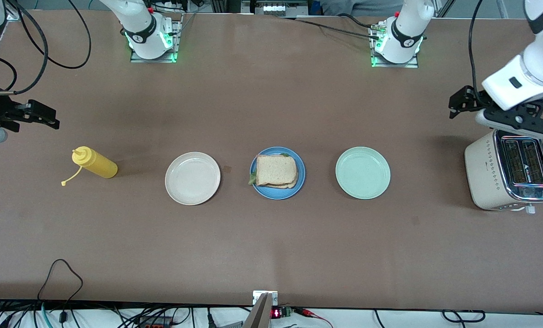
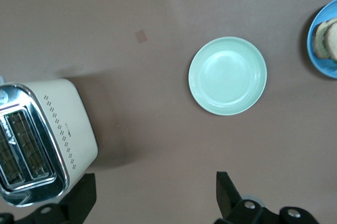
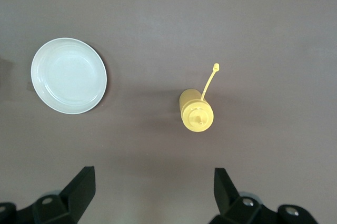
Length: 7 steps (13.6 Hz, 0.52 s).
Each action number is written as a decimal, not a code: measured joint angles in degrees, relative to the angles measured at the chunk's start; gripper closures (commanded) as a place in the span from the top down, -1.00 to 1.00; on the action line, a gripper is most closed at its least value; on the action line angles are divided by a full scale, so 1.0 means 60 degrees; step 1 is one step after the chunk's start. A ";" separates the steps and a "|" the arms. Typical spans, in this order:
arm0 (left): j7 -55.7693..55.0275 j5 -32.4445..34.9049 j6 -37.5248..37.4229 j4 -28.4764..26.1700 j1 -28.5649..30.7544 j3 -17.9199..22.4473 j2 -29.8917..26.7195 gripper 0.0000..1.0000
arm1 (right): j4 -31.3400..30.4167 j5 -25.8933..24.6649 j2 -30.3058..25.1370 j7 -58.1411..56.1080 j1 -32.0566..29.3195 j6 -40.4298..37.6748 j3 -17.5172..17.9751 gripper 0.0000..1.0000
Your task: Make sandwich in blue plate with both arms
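A row of things runs across the middle of the front view on the brown table [image 1: 271,250]. At frame centre the blue plate [image 1: 298,182] holds the sandwich [image 1: 276,170], two bread slices stacked with a green leaf edge showing at one side. Beside it toward the right arm's end lies a cream plate [image 1: 192,178], and past that, in the left part of the frame, a yellow squeeze bottle [image 1: 94,163] with its cap dangling on a strap. Toward the left arm's end sits a pale green plate [image 1: 362,172], then at the right edge a cream toaster [image 1: 508,171] with chrome slots facing up. Higher in the frame, the left gripper [image 2: 152,195] hangs over the table just beside the toaster, fingers spread wide and holding nothing. At the left edge the right gripper [image 3: 152,192] hovers over bare table near the bottle, jaws likewise wide apart and empty. Both arm bases stand along the top edge.
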 measured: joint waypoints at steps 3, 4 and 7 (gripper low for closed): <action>-0.0107 0.0070 0.0083 -0.0186 -0.0133 -0.0003 -0.0094 1.00 | -0.0041 0.0088 0.0002 0.0011 -0.0026 0.0058 -0.0037 1.00; -0.0110 0.0083 0.0083 -0.0185 -0.0133 -0.0002 -0.0094 1.00 | -0.0045 0.0106 0.0002 0.0011 -0.0032 0.0108 -0.0047 1.00; -0.0121 0.0086 0.0089 -0.0184 -0.0133 -0.0002 -0.0094 1.00 | -0.0050 0.0125 0.0003 0.0014 -0.0032 0.0145 -0.0059 1.00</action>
